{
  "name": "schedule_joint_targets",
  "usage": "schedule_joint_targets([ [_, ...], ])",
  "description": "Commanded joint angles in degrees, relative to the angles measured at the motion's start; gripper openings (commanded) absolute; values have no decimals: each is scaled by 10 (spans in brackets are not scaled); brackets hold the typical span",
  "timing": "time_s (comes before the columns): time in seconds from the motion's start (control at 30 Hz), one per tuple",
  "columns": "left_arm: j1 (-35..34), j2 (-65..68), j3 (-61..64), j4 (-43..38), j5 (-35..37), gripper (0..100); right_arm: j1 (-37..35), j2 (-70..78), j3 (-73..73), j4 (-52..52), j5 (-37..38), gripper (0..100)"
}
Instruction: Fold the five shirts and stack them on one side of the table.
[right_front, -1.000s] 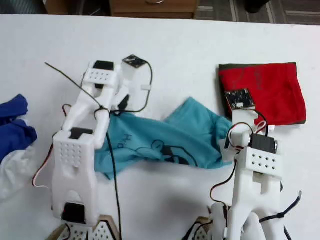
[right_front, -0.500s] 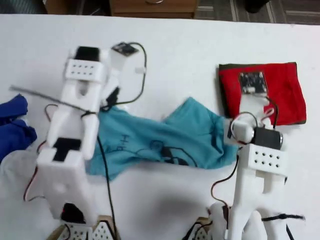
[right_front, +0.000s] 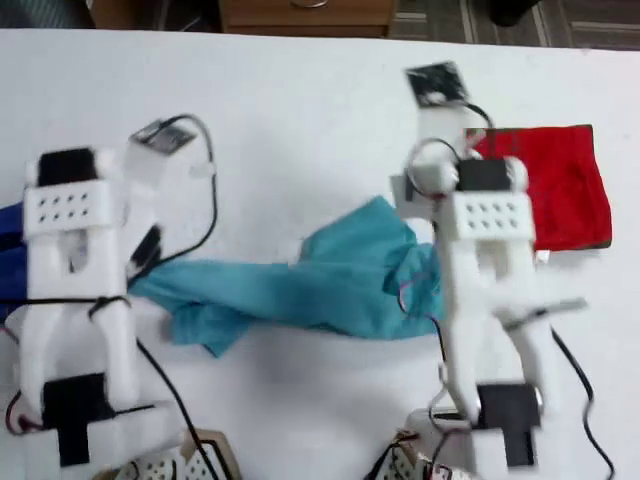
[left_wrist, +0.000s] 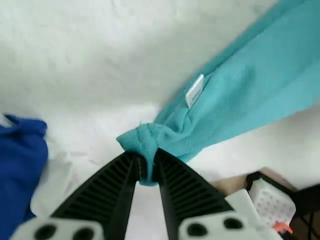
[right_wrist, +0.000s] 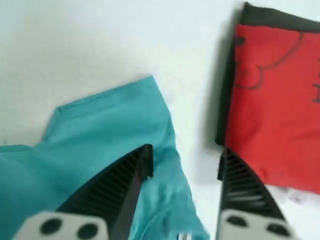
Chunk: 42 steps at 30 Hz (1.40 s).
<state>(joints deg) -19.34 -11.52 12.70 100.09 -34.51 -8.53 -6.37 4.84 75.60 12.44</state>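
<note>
Two arms outstretched — left jaws pinching teal shirt (right_front: 310, 290), right jaws apart

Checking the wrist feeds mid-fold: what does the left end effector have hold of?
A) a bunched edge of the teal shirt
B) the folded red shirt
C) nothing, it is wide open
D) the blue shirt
A: in the left wrist view the left end effector is pinched shut on a bunched edge of the teal shirt, while the blue shirt lies apart off to one side.

Left pincer (left_wrist: 146, 167) clamped tight, right pincer (right_wrist: 186, 154) spread wide
</note>
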Motion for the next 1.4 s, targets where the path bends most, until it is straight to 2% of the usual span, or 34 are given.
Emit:
schedule_joint_targets([
  [0.0, -49, -48, 51, -13, -36, 27, -53, 91, -107, 36, -4, 216],
  [0.17, -121, -55, 125, -63, -76, 27, -126, 214, -200, 87, -5, 220],
  [0.3, -163, -54, 186, -120, -98, 27, -175, 298, -240, 119, -4, 284],
  [0.57, -173, -53, 232, -173, -104, 27, -250, 396, -292, 120, 1, 282],
  [0.83, -173, -53, 229, -173, -103, 27, -264, 478, -371, 118, 1, 280],
  [1.07, -171, -54, 229, -188, -102, 27, -262, 559, -381, 120, 1, 276],
  [1.17, -171, -54, 229, -196, -101, 27, -261, 575, -382, 120, 1, 203],
  [1.3, -171, -54, 229, -198, -101, 27, -258, 565, -382, 117, -4, 12],
  [1.37, -171, -54, 229, -199, -101, 27, -248, 549, -382, 119, -4, 34],
])
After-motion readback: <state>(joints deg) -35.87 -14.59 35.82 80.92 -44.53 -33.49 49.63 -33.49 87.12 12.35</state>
